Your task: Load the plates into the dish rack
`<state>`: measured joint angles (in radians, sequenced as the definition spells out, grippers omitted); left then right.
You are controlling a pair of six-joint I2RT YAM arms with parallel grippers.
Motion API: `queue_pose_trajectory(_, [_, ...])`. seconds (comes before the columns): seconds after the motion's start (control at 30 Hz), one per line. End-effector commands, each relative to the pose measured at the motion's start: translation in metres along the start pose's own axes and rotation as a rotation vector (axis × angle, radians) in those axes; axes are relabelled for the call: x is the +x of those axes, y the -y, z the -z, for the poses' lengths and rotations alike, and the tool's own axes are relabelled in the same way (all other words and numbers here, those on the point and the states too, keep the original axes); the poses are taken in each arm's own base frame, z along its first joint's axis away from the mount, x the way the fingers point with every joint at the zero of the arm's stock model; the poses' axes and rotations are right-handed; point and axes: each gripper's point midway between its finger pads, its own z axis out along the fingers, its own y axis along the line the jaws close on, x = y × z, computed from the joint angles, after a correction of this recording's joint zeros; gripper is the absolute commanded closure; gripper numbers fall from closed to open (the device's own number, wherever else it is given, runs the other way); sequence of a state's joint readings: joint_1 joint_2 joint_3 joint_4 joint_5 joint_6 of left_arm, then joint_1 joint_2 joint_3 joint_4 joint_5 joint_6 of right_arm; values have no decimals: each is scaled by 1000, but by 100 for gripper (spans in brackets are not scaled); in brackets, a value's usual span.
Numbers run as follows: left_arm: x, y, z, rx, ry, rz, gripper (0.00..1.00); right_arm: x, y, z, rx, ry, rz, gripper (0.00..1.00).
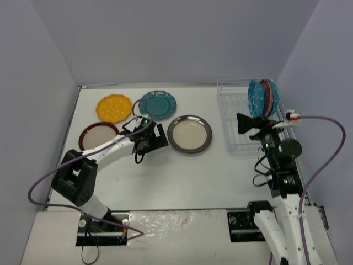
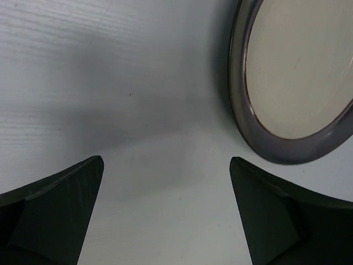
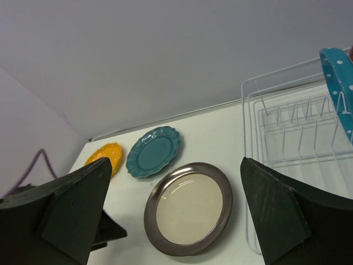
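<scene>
Two white arms (image 1: 110, 148) with black joints (image 1: 77, 178), purple cables (image 1: 343, 134) and black wedge-shaped tool fingers (image 2: 52, 215).

yellow plate (image 1: 114, 107): white dots | teal plate (image 1: 157, 104): plain | blue plate (image 3: 337, 69): white dots | dish rack (image 1: 237, 124): white

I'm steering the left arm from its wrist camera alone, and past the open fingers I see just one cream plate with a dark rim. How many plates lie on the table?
Observer: Four: that dark-rimmed cream plate, a maroon-rimmed cream plate, a yellow scalloped plate and a teal scalloped plate.
Operator: Anything in the rack?
Observer: The white wire dish rack, far right, has plates standing on edge, a blue white-dotted plate nearest.
Operator: And the right arm?
Observer: The right gripper hangs open and empty above the rack's near end.
</scene>
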<state>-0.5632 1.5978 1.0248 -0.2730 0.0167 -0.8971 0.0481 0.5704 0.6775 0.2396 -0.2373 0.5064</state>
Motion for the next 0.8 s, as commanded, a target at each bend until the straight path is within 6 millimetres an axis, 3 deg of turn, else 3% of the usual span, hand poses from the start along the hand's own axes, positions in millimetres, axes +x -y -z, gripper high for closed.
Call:
queue_pose_trajectory(0.0, [-47,66,-16,152,120,85,3,-6,-31,20,-126,27,-28,0])
queue_pose_trajectory(0.1, [-47,80,-32,171,92,95,3,1,-34,26,-146,14,-41,0])
queue_pose_trajectory(0.33, [-33,76,-65,147,44,153,11,13,-38,30,-170,-34,-36,0])
queue_pose_trajectory(0.77, [18,52,-108,104,-70,216,54,27,-31,29,-154,-75,-37,0])
